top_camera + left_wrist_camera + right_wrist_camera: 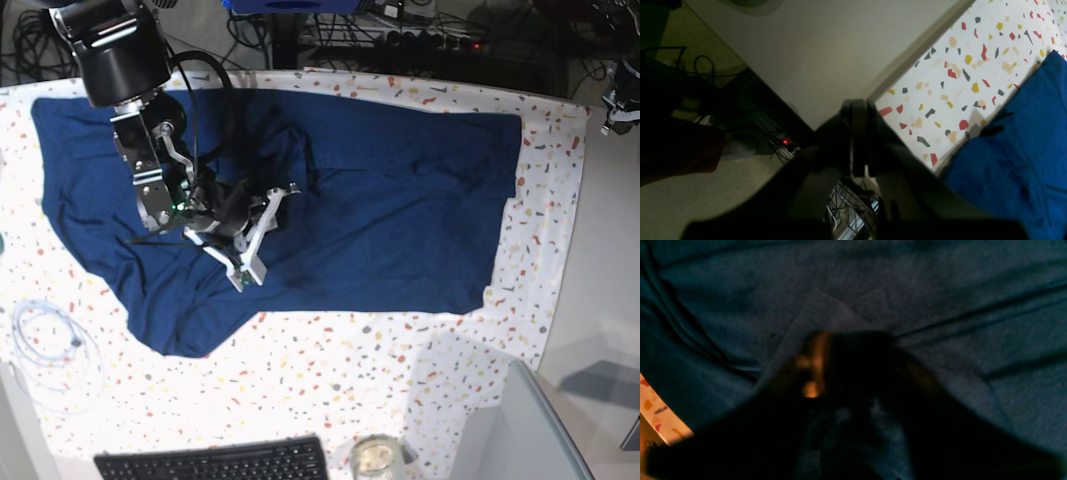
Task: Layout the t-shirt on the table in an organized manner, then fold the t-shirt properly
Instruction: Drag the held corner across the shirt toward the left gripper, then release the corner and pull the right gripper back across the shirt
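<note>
Beyond the clenched, empty jaws of the left gripper [858,106], the t-shirt [1013,150] lies far to their right on the table [960,60]. Under the right gripper [853,340] the wrist view shows only wrinkled navy cloth; I cannot tell if its jaws pinch it. From the base view, the right gripper [262,212] presses mid-shirt; I think it should drag outward slowly to flatten the folds.

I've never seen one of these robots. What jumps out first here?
A large dark navy blue fabric t-shirt is spread across the white flecked table. The right gripper presses down on the shirt's left half. The left gripper hangs shut beyond the table's edge.
</note>
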Tool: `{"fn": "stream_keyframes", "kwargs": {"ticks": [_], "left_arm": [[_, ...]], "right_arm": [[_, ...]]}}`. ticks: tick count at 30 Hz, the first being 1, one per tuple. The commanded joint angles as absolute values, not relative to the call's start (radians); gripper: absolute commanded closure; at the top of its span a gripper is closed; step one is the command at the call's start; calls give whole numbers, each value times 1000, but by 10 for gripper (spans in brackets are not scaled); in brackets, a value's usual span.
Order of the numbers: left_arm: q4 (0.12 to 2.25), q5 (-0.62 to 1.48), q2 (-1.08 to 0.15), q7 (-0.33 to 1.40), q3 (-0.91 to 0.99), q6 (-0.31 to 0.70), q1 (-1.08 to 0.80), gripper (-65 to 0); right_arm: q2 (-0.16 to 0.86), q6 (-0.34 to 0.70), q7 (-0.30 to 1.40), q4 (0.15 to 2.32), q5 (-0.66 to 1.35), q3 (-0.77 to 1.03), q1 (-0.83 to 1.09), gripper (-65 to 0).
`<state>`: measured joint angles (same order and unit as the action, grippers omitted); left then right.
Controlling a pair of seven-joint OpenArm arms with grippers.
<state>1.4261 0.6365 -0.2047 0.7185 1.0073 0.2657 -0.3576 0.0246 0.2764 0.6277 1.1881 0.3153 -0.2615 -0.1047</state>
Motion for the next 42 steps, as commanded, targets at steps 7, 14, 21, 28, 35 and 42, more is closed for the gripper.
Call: {"fn": "stream_keyframes", "kwargs": {"ticks": [7, 14, 21, 28, 35, 42], "left_arm": [[1438, 651, -228, 700, 1017, 272, -364, 0], [1446, 651, -231, 700, 1018, 272, -369, 0], [1449, 650, -232, 700, 1018, 272, -390, 0], [1449, 650, -243, 700, 1018, 272, -415, 0], [1449, 650, -243, 700, 1018, 272, -414, 0], [1448, 650, -243, 700, 1013, 272, -407, 0]], "right_arm": [[-2, 282, 615, 1283, 329, -280, -85, -6], [-61, 282, 710, 1461, 329, -509, -65, -2], [-122, 282, 713, 1463, 329, -739, -133, -3], [-140, 280, 711, 1434, 331, -766, -193, -5], [-142, 280, 645, 1394, 331, -768, -222, -9], [-142, 280, 636, 1340, 331, -909, -239, -11]]}}
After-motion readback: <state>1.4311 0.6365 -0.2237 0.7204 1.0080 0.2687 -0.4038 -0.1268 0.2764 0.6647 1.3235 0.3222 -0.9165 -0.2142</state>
